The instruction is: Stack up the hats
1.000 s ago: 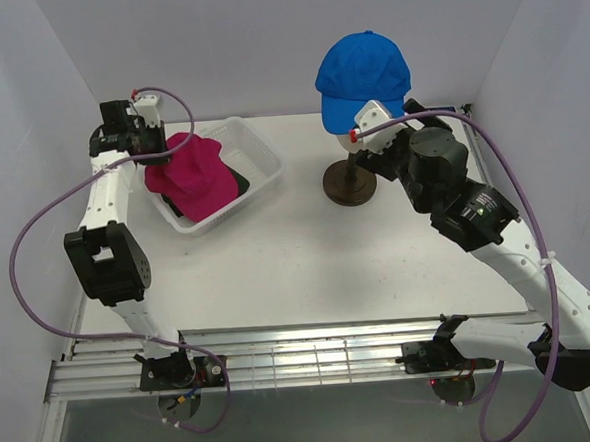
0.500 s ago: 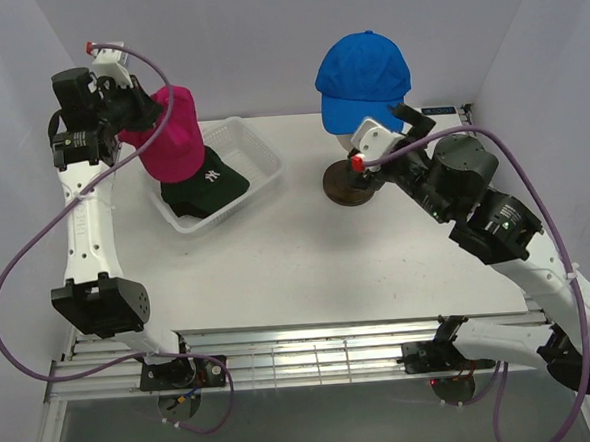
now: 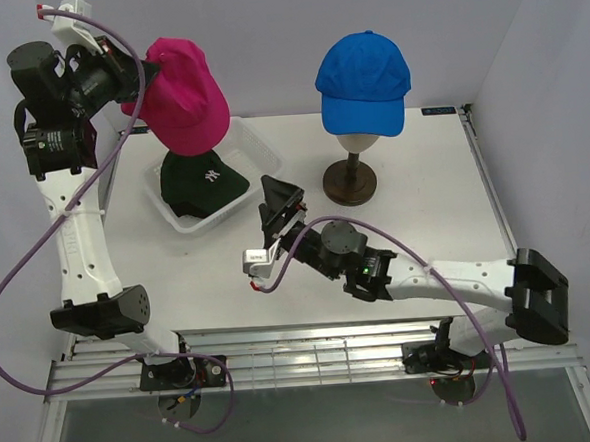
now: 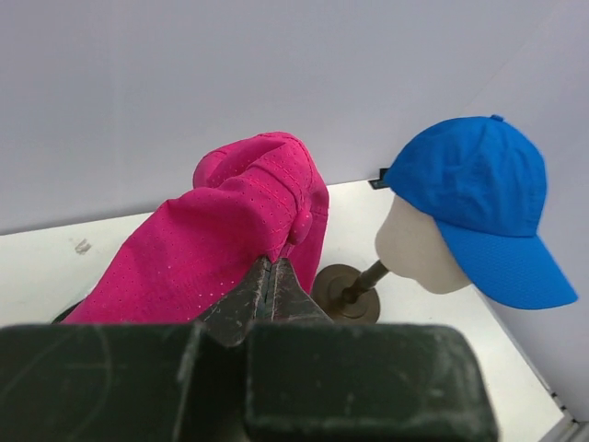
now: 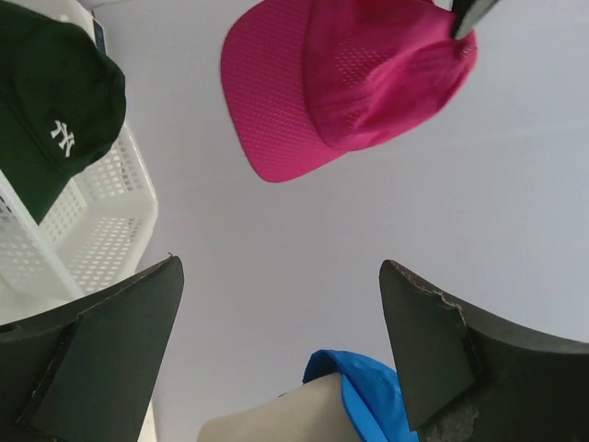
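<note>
Dangling from the left gripper (image 4: 276, 264), pinched apparently on its crown, the magenta cap (image 3: 187, 97) hangs high above the basket (image 3: 255, 143); the blue cap (image 3: 363, 77) sits to its right on the mannequin head (image 3: 355, 144), with the right gripper (image 3: 279, 204), jaws wide and empty, low between them.

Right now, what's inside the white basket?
A green NY cap sits in the white basket; anything under it is hidden. The pink cap hangs above, held by the left gripper.

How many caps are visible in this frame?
3: pink cap held aloft by the left gripper, green NY cap in the basket, blue cap on the mannequin head. Another may hide beneath the green.
</note>
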`<state>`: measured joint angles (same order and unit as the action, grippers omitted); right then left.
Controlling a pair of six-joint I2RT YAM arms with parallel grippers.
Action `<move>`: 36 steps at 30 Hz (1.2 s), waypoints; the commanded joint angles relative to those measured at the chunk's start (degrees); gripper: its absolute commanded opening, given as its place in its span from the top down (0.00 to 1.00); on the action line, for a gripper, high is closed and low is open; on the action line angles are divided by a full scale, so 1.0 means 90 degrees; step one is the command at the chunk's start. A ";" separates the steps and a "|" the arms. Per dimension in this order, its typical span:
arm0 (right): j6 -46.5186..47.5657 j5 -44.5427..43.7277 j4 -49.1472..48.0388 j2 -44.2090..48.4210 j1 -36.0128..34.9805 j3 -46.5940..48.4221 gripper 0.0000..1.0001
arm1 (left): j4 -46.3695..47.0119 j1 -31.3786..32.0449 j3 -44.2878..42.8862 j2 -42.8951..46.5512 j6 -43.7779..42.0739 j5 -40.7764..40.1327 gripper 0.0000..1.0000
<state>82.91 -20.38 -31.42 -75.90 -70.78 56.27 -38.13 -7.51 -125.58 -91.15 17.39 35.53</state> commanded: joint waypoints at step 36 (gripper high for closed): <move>0.1705 0.0809 -0.4849 -0.5336 0.1029 0.3630 0.07 | 0.0330 -0.0025 0.0047 0.0353 0.1047 0.1306 1.00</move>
<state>100.40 -15.25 -72.20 -123.79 -61.80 85.36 -37.15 -7.51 -125.82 -90.52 25.65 45.43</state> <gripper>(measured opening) 0.931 0.020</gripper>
